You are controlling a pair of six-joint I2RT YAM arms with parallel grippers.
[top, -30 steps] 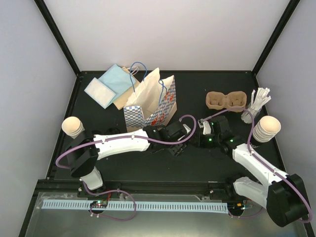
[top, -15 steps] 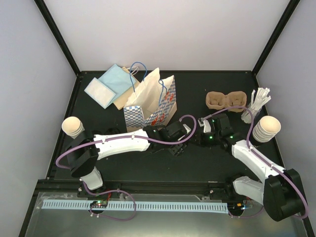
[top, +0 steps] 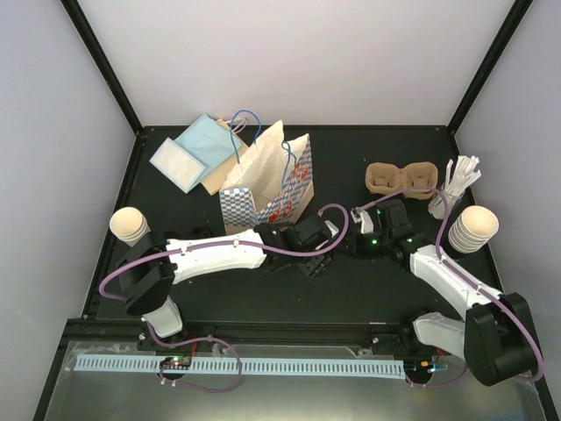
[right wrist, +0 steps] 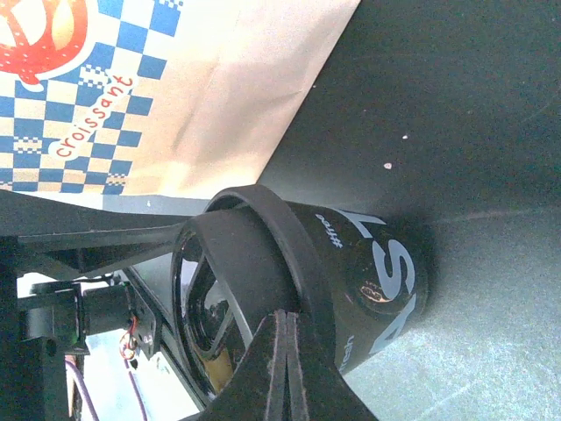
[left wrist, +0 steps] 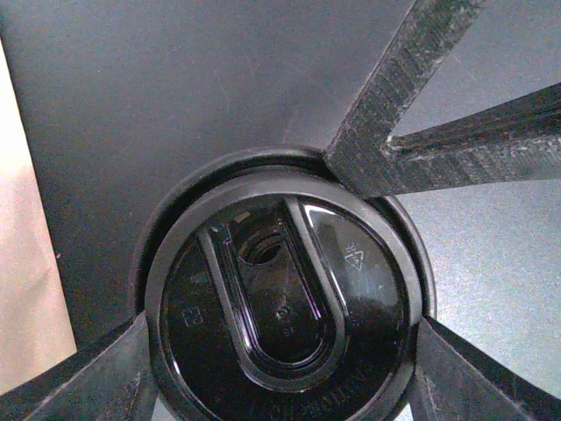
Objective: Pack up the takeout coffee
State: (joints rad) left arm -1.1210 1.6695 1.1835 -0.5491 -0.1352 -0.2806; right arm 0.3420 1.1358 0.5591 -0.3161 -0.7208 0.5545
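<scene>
Lid: black lid (left wrist: 285, 307), round, glossy plastic, just beside the checked paper bag (top: 263, 189).
Left claw: your left gripper (left wrist: 280, 355) grasps it at both sides.
Right claw: your right gripper (right wrist: 282, 323) is clenched on its rim.

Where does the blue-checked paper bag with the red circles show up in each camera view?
Top external: the blue-checked paper bag stands left of centre, toward the far side of the black table.
Left wrist: only a cream strip at the left edge, probably the bag's plain side.
Right wrist: the bag fills the upper left, with "croissant" printed on it.
Shared landmark: the black table, dark beside the bag in every view.
</scene>
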